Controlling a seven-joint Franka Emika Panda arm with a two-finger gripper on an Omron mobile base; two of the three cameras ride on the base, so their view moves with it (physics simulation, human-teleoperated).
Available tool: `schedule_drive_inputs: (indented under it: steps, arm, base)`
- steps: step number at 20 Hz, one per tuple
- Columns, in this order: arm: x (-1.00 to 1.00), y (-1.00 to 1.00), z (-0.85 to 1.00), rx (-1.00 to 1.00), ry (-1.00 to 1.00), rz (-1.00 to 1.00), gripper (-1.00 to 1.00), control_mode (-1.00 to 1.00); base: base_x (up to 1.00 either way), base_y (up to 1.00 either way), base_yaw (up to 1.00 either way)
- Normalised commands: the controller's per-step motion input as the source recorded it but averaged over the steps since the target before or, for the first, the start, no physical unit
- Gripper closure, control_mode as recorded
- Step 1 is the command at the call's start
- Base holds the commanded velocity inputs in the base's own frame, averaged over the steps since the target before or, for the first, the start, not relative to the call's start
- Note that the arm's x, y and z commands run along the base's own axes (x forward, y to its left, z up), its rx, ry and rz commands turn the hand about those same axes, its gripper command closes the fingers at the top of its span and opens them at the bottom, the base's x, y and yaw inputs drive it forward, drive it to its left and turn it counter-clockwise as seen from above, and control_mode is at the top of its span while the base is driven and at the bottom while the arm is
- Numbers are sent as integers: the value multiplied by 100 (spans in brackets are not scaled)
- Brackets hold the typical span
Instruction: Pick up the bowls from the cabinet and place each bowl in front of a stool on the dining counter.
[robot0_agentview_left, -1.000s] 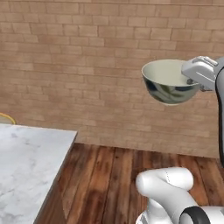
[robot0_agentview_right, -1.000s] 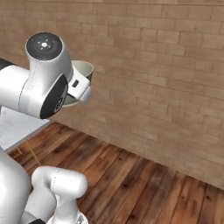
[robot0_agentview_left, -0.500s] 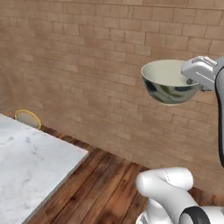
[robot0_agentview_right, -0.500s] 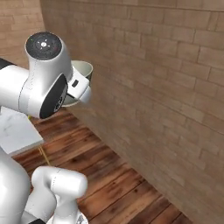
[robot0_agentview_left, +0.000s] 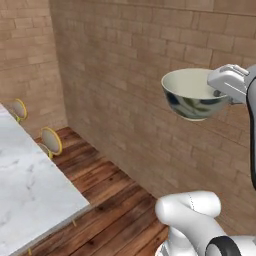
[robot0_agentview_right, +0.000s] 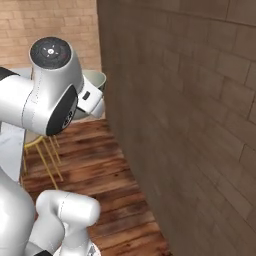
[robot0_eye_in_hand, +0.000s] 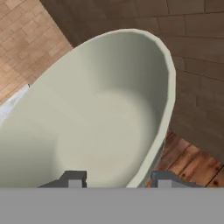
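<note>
a: two stools (robot0_agentview_left: 51, 141) now stand along the far edge of the dining counter (robot0_agentview_left: 30, 190) in the left base view, where half a second ago one showed and a second ago barely a rim. the whole picture has swung, brick wall (robot0_agentview_left: 125, 85) and all, so the base has turned; the things themselves have not moved.

b: and the load?

a: the cream-and-green bowl (robot0_agentview_left: 192, 94) sits at the same height against the brick, carried high and well apart from the counter. the gripper (robot0_agentview_left: 225, 86) stays clamped on its rim, one finger inside and one outside, as the hand view shows at the bowl's (robot0_eye_in_hand: 100, 118) near edge.

b: what does that mean for the job?

a: judged from this, the robot is in transit with one bowl; the counter is coming round into reach, and setting down before a stool is still ahead.

b: do the views differ?

a: the left base view gives the patterned outside and the counter slab. the right base view has the arm's joint covering most of the bowl (robot0_agentview_right: 97, 79), but shows yellow stool legs (robot0_agentview_right: 45, 160) on the wood floor (robot0_agentview_right: 100, 170). the hand view shows the cream inside, with nothing in it.
</note>
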Motion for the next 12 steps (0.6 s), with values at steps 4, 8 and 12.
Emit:
schedule_drive_inputs:
  steps: [4, 8, 12]
  arm:
    - [0, 0, 0, 0, 0, 0, 100, 100]
    - [0, 0, 0, 0, 0, 0, 100, 100]
    - [0, 0, 0, 0, 0, 0, 100, 100]
  base:
    - [100, -38, 54]
    - [100, -18, 46]
    - [100, -20, 39]
